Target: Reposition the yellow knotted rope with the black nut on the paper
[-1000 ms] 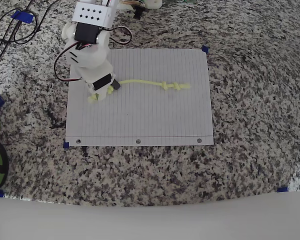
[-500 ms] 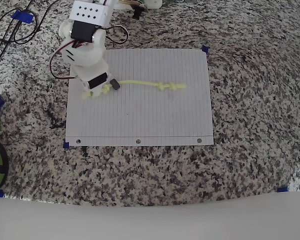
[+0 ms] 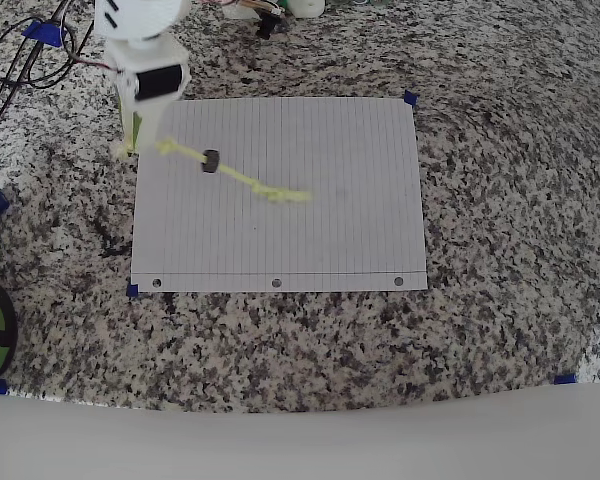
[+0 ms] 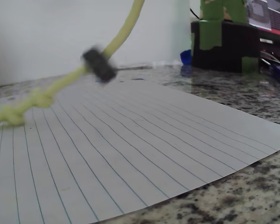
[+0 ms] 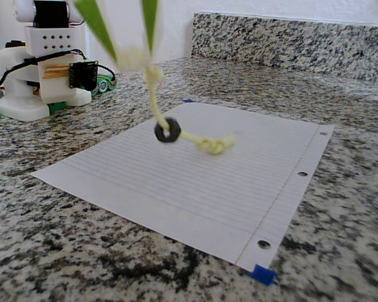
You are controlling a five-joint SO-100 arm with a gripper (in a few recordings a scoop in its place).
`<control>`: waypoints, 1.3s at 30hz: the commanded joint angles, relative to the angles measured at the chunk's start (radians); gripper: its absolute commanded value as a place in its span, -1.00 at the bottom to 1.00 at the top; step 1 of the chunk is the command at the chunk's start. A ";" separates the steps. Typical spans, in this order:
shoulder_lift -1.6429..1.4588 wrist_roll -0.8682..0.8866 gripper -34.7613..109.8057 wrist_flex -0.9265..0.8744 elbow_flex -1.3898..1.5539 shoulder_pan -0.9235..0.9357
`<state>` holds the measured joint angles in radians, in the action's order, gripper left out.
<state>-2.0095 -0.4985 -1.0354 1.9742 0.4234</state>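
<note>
Half done: my end effector point(image 5: 131, 58) is clenched on one end of the yellow knotted rope point(image 3: 242, 179), black nut point(image 3: 211, 161) dangling above the paper point(image 3: 310, 240); laying it down is left.

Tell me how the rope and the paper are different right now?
The rope is thin and yellow; the paper is wide, white and lined. The rope hangs from the gripper with a black nut threaded on it, lifted off the counter, while the paper lies flat on the granite. The rope looks blurred, as if swinging; the paper looks sharp. The rope's knotted free end hangs low over the paper.
</note>
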 commanded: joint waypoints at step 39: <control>-0.695 1.256 -0.52 0.629 0.462 0.172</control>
<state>-2.6615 0.7026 -0.4663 2.4283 0.5829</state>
